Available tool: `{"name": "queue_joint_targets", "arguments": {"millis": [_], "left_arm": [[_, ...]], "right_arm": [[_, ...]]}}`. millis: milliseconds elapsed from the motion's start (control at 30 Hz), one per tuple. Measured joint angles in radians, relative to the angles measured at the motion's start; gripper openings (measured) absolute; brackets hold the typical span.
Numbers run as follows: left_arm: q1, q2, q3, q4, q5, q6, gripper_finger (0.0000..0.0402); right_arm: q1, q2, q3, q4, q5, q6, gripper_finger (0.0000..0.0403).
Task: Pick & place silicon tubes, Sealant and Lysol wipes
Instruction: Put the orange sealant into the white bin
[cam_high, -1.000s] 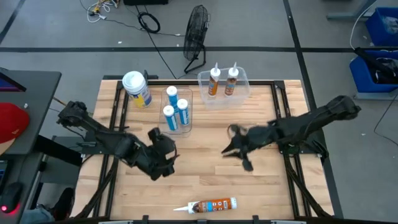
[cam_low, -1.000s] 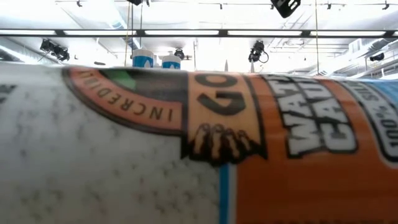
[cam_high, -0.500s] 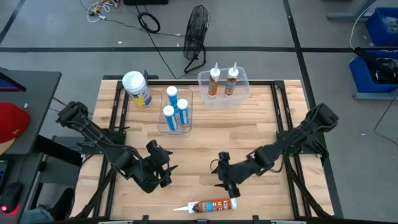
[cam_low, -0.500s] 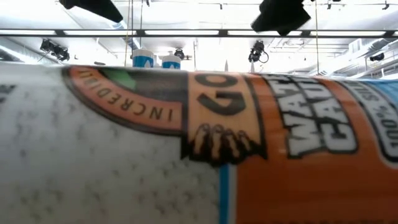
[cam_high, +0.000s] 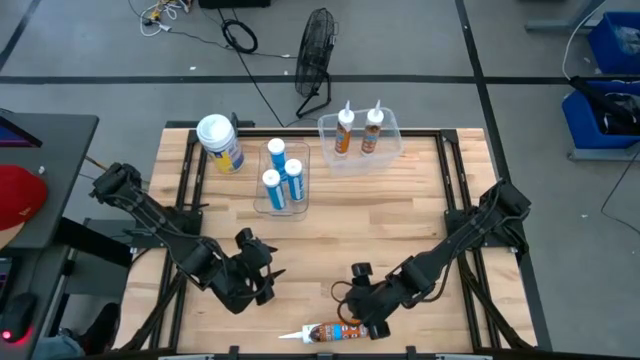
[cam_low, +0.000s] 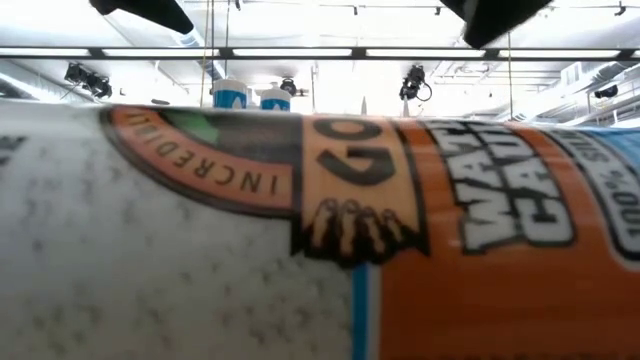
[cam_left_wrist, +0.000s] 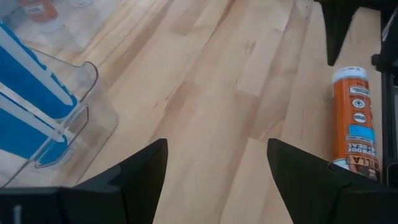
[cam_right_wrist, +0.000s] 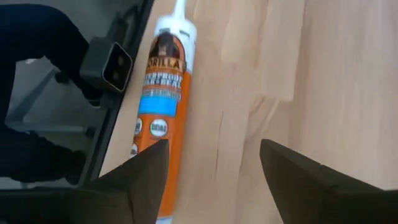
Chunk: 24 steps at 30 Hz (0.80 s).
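Observation:
An orange-and-white sealant tube (cam_high: 335, 331) lies on its side along the table's near edge, nozzle toward the left; it fills the low view (cam_low: 320, 230). My right gripper (cam_right_wrist: 214, 180) hovers open just above its cap end (cam_high: 360, 312), with the tube (cam_right_wrist: 158, 118) running past one finger. My left gripper (cam_left_wrist: 214, 180) stands open over bare wood at the near left (cam_high: 262, 285). The Lysol wipes (cam_high: 220, 143) stand upright at the far left. Blue-and-white tubes (cam_high: 281, 175) stand in a clear holder (cam_left_wrist: 87, 106).
A clear bin (cam_high: 390, 150) at the far middle holds two upright orange-and-white tubes (cam_high: 358, 132). Black frame rails run along the table's left and right sides. Bare wood lies open between the two arms in the middle of the table.
My right gripper has swept from the table's middle toward the near edge and leftward, sinking and tipping further down over the lying sealant tube. My left gripper has dropped a little toward the near edge, then kept still. The tube has not moved.

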Motion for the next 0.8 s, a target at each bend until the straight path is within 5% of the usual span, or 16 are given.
{"name": "queue_joint_targets", "arguments": {"millis": [800], "left_arm": [[-0.004,0.0,0.001,-0.005,0.002,0.001,0.0281]], "right_arm": [[0.07,0.195,0.045,0.071,-0.081,0.16,0.0259]]}}
